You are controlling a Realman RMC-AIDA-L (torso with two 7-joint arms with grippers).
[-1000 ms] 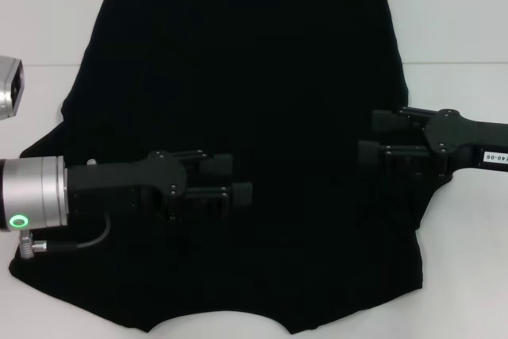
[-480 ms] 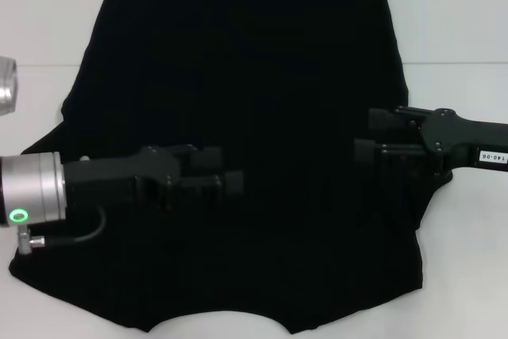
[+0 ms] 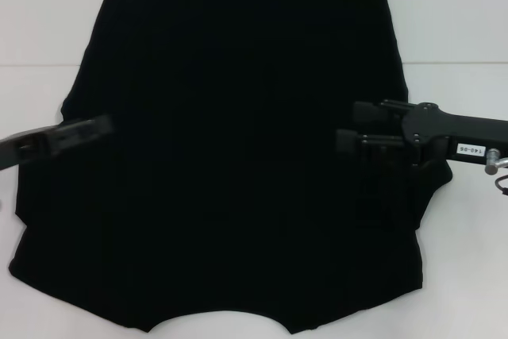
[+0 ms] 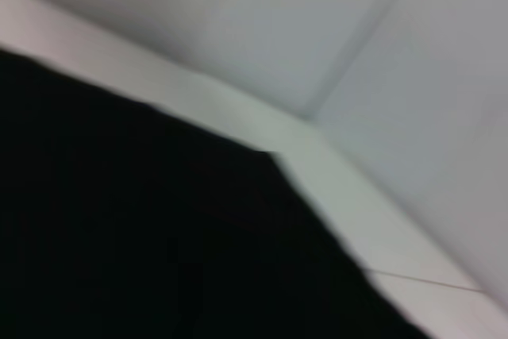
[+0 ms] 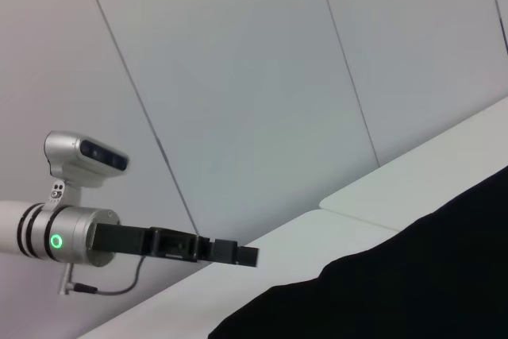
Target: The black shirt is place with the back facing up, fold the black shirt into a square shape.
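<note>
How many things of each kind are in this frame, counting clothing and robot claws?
Black shirt: 1
Robot claws: 2, the left claw over the shirt's left edge, the right claw over its right side
Total: 3

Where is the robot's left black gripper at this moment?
In the head view, the left black gripper is over the left edge of the matte-black cloth shirt, far from the right gripper across it.
</note>
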